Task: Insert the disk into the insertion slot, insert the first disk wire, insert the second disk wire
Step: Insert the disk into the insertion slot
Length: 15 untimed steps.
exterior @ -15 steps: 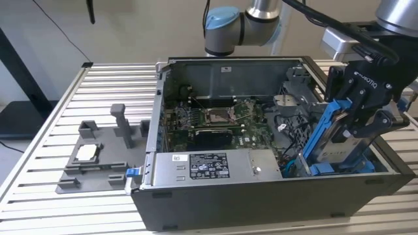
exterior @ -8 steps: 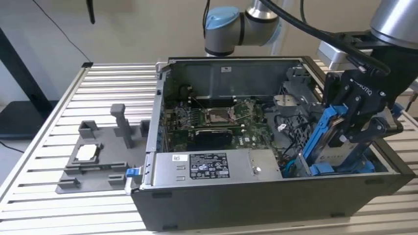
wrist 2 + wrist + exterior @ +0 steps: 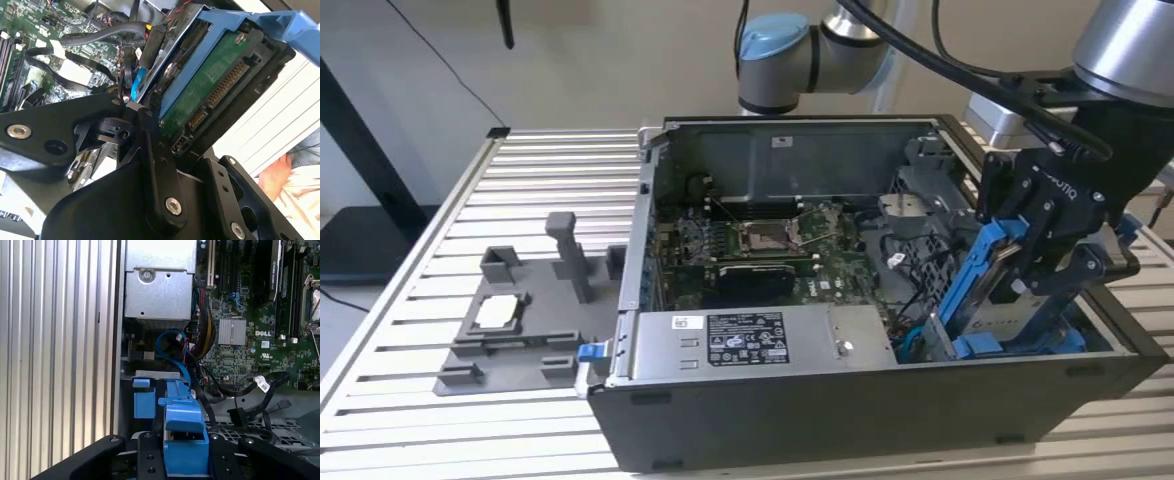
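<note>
Pincer [image 3: 186, 460] is clenching the blue-framed disk [image 3: 184, 420].
Second wrist view is showing its green circuit board [image 3: 210, 85]; exterior view is showing it leaning in the computer case [image 3: 854, 420], at the exterior view's right.

On the power supply [image 3: 854, 335], a black-and-white sticker [image 3: 744, 339] with fine print and small symbols, too small to read. On the case's back wall [image 3: 854, 150], a small white sticker [image 3: 783, 140], also not readable. White lettering [image 3: 1062, 186] along the black body of the gripper [image 3: 1041, 275]. Pale label on the disk [image 3: 997, 318], wording unclear. White logo [image 3: 263, 333] and certification marks [image 3: 265, 355] printed on the motherboard [image 3: 235, 365].
</note>
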Each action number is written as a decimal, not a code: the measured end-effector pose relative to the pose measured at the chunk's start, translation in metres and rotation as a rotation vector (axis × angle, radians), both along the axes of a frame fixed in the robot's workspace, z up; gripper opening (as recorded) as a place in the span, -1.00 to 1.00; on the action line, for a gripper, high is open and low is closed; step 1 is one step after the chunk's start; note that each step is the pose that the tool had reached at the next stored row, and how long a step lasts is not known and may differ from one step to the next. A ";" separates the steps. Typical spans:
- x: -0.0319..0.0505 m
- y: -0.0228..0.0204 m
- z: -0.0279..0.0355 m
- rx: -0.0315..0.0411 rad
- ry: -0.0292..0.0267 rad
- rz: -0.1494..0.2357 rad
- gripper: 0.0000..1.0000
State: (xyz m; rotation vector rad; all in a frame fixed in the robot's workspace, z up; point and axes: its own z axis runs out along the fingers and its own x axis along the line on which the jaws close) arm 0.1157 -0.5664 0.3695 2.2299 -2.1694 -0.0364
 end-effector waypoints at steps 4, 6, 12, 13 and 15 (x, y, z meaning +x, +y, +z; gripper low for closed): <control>0.0000 0.0000 -0.0001 0.0000 0.0000 0.000 -0.35; 0.0000 0.0001 -0.0004 0.0011 -0.0001 0.000 -0.35; -0.0001 0.0000 -0.0002 0.0000 0.0000 0.000 -0.19; -0.0001 0.0000 -0.0003 0.0000 0.0000 0.000 -0.19; -0.0001 0.0000 -0.0002 -0.0001 0.0000 0.000 -0.19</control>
